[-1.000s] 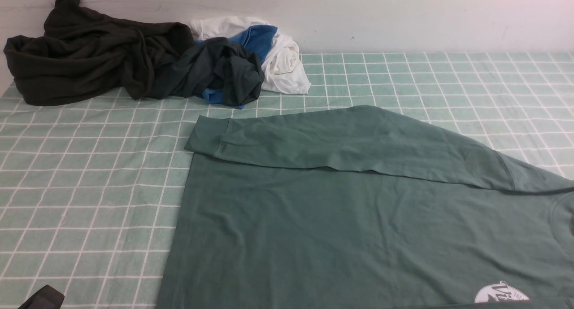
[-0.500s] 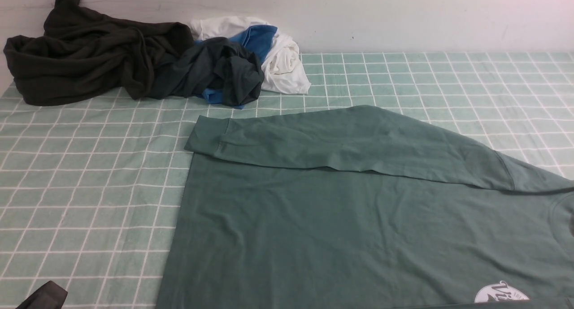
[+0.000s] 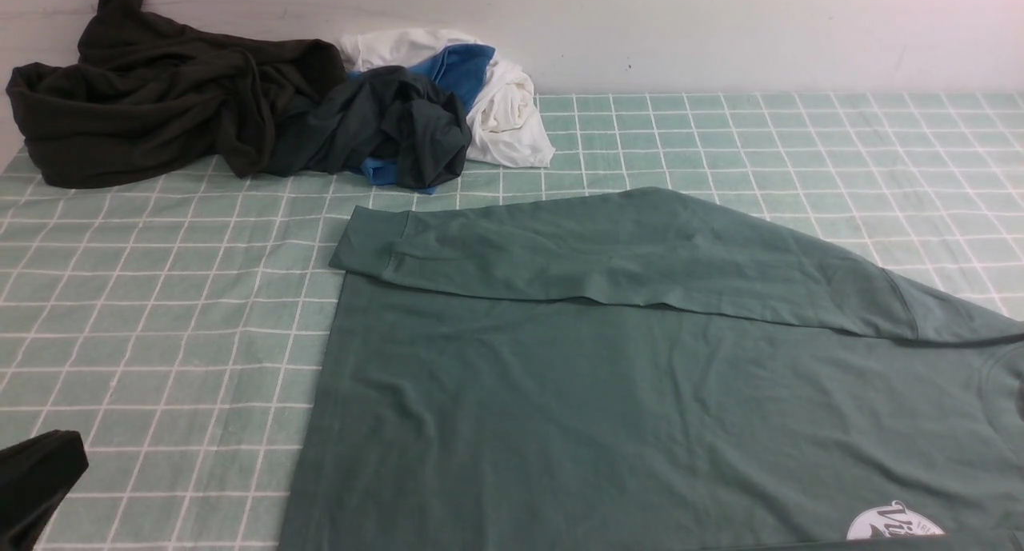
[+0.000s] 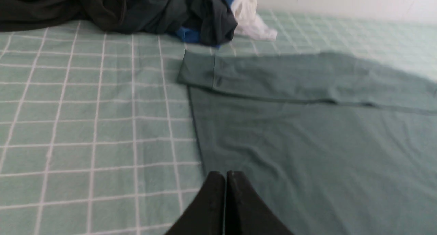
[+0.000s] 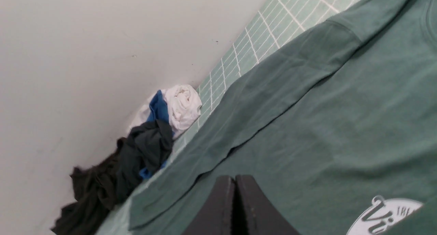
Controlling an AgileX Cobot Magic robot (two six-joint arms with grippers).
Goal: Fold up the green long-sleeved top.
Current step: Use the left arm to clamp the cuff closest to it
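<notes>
The green long-sleeved top lies flat on the checked cloth, its far sleeve folded across the body with the cuff at the left. A white round logo shows at the front right. My left gripper is shut and empty, hovering at the top's left hem; a black part of the left arm shows at the front view's lower left. My right gripper is shut and empty above the top's body, near the logo.
A pile of clothes sits at the back left against the wall: a bulky black-olive garment, a dark teal garment, and blue and white pieces. The green checked cloth covers the table.
The left arm has risen further into the front view's lower left corner. The top and the pile have not moved.
</notes>
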